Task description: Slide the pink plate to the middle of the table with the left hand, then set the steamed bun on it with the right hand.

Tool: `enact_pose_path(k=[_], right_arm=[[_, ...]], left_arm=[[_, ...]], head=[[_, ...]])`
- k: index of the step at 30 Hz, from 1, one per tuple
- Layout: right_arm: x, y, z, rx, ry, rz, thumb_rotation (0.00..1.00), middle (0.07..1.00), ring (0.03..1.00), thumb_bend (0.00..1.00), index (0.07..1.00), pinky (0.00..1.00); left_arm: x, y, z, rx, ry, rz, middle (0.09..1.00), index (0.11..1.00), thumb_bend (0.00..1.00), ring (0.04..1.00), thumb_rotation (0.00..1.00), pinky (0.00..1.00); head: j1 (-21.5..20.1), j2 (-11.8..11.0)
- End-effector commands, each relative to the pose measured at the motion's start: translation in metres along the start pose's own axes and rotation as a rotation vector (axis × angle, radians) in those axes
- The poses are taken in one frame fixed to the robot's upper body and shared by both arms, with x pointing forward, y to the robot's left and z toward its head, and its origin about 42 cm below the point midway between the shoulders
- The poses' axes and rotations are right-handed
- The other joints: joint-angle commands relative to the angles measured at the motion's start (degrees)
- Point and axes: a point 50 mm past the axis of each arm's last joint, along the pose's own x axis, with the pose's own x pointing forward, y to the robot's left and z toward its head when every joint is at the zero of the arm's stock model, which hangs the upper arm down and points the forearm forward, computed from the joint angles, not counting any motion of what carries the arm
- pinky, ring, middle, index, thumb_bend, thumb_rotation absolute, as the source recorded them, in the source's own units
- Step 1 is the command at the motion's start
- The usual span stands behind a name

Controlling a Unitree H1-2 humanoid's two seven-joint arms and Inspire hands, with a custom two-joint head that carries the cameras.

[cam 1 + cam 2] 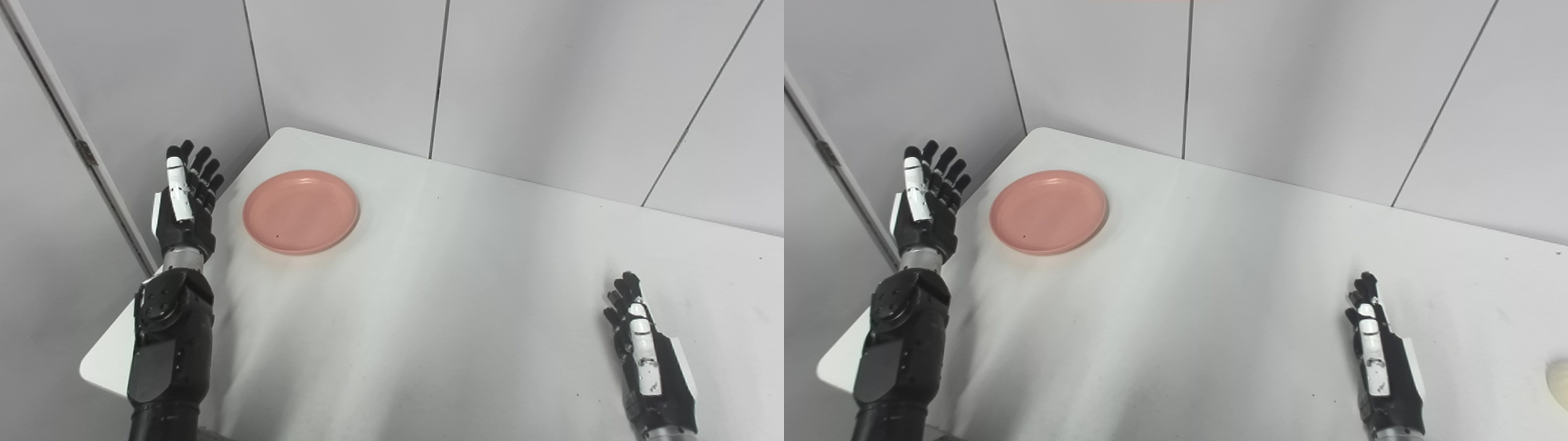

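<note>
1. Sitting near the far left corner of the white surface [429, 294]: pink plate [300, 211], empty, flat, well apart from the middle.
2. Hovering just off the left edge, beside the plate but not touching it: left hand [184, 208], fingers stretched out and spread, holding nothing.
3. Resting low over the near right part of the surface: right hand [1381, 361], fingers extended and close together, holding nothing, well apart from the plate.
4. Peeking in at the right edge of the right eye view only: bun [1559, 383], pale and rounded, mostly cut off, lying just to the right of the right hand.
5. Judging the step in hand: reaching for the plate, with the slide not yet begun and the bun not yet touched.
6. Doing it well, probably: bringing the left hand over the edge and setting fingertips against the plate's outer left rim, low enough to push rather than skate over the top.
7. Pushing slowly toward the centre and a little toward the robot, keeping pressure level so the plate glides rather than tipping or spinning.
8. Risking, otherwise: pressing down on the rim and flipping the shallow plate, or nudging it toward the far edge.
9. Keeping the right hand waiting beside the bun until the plate is sitting in the middle.
</note>
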Motion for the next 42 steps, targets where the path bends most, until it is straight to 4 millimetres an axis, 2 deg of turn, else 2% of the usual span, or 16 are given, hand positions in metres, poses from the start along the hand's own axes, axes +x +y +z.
enact_pose_path(k=[1,30,42], right_arm=[[-0.005,-0.004,-0.006,0.004,0.029,-0.011,1.00,1.000,1.000,0.22,1.000,1.00],[-0.005,-0.004,-0.004,0.006,0.026,-0.013,1.00,1.000,1.000,0.20,1.000,1.00],[-0.005,-0.003,-0.003,-0.004,0.027,-0.012,1.00,1.000,1.000,0.20,1.000,1.00]], left_arm=[[0.013,-0.006,0.017,-0.008,-0.057,-0.009,0.920,0.928,0.51,0.914,1.00,0.93],[0.019,0.003,-0.027,-0.002,0.075,0.027,0.917,0.920,0.48,0.912,1.00,0.92],[0.018,-0.008,-0.044,0.010,0.128,-0.027,0.906,0.911,0.48,0.900,1.00,0.90]], head=[[-0.04,0.06],[0.15,-0.10],[-0.12,-0.02]])
